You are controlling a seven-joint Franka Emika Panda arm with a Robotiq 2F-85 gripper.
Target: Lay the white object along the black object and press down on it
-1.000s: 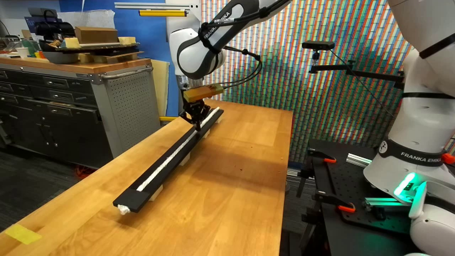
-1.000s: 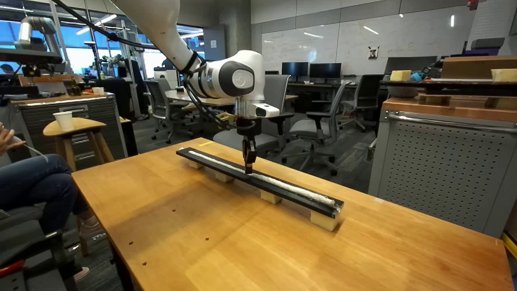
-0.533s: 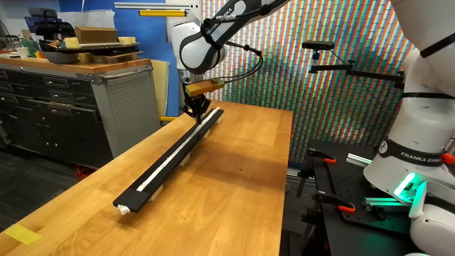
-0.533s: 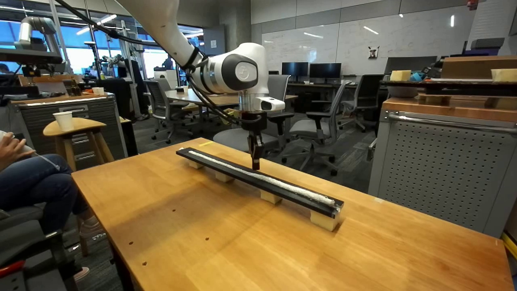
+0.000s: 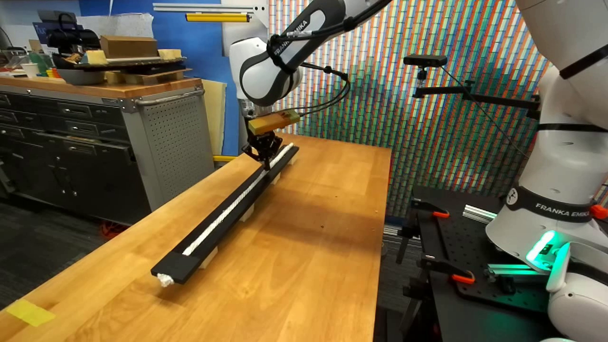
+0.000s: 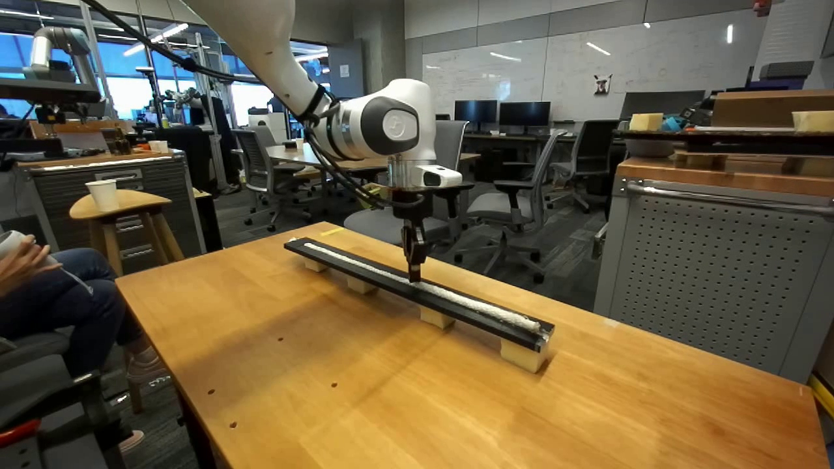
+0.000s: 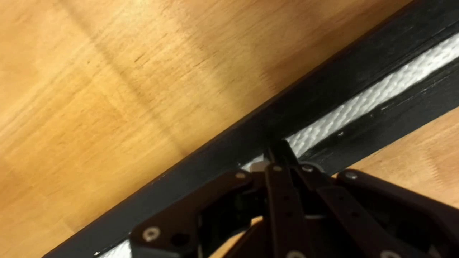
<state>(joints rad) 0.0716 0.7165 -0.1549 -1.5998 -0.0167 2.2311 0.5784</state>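
Note:
The white object point(image 5: 232, 204), a thin braided cord, lies lengthwise in the groove of the long black object point(image 5: 178, 267), as both exterior views show. A white tuft sticks out below the black object's near end. My gripper point(image 6: 414, 279) points straight down with its fingertips on the cord, seemingly in contact, a little past mid-length. In the wrist view the gripper point(image 7: 278, 150) is shut, fingers together and nothing between them. There the white object point(image 7: 358, 107) runs diagonally inside the black object point(image 7: 208, 163), and the fingertips hide a short stretch of it.
Pale blocks point(image 6: 436, 317) hold the black object above the wooden table point(image 6: 313, 404). Yellow tape point(image 5: 31, 312) marks a table corner. A drawer cabinet point(image 5: 175, 142) stands beyond the table's edge. A seated person point(image 6: 58, 306) is beside the table.
My gripper has lifted off the cord, shifted a short way along the black object, and come down on the cord again. It has stayed shut. The seated person's hand has moved slightly.

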